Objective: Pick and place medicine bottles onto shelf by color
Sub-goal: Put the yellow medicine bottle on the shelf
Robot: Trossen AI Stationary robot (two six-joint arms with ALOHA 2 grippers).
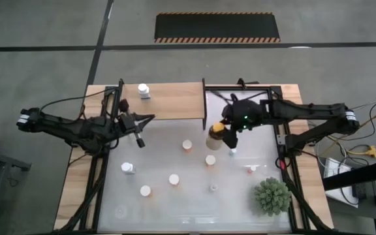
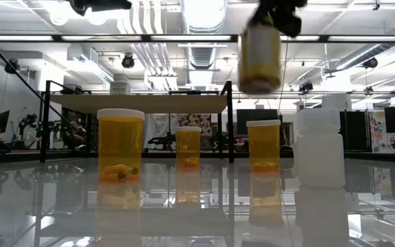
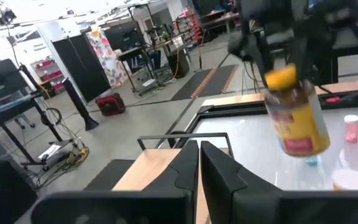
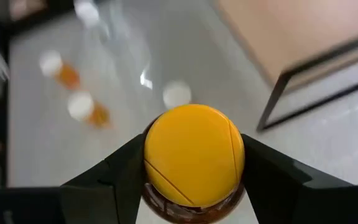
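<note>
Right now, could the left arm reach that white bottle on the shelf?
Probably yes: the left hand, shut and empty, hovers just off the shelf, and nothing stands between it and the white bottle.

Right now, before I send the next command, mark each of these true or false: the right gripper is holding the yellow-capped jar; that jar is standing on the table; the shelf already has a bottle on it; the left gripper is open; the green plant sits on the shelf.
1. The right gripper is holding the yellow-capped jar. True: its fingers clamp the jar below the cap.
2. That jar is standing on the table. False: in the low view it hangs in the air, above the orange bottles.
3. The shelf already has a bottle on it. True: one white bottle stands there.
4. The left gripper is open. False: its fingers are shut and empty.
5. The green plant sits on the shelf. False: it is on the table's near right corner.
</note>
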